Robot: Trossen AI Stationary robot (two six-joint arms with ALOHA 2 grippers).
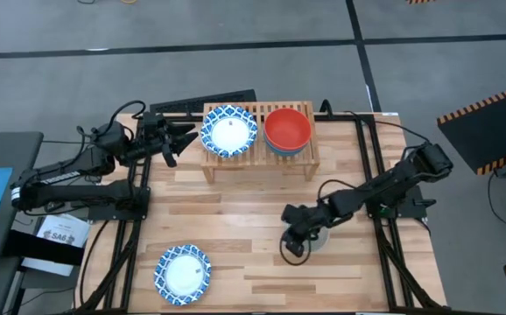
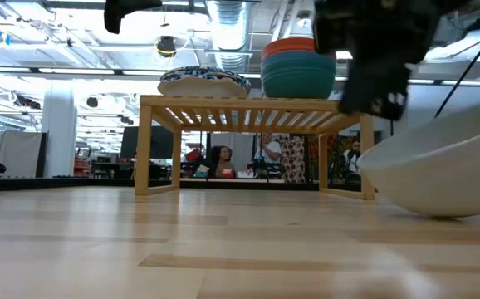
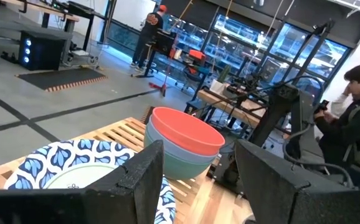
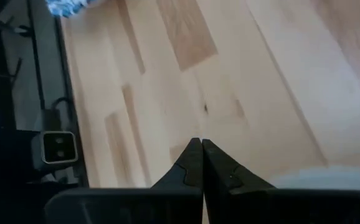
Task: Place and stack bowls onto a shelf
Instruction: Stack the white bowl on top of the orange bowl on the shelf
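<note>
The light-wood shelf point(image 1: 257, 159) stands at the table's far middle. On its left half rests a blue-and-white patterned bowl point(image 1: 229, 131). On its right half sits a stack of bowls point(image 1: 287, 129) with a red one on top. A second patterned bowl point(image 1: 183, 273) lies near the front left. A white bowl point(image 1: 320, 238) sits on the table at the right. My right gripper point(image 1: 292, 247) is shut, slanting down over that bowl's left rim point(image 4: 329, 177), with a gap showing in the low view. My left gripper point(image 1: 183, 138) waits open and level, left of the shelf.
Black frame rails point(image 1: 371, 175) run along both table sides. A dark flat device point(image 1: 205, 103) lies behind the shelf. Bare planks point(image 1: 235, 219) stretch between the shelf and the front bowls. People point(image 2: 265, 154) sit in the room beyond the table.
</note>
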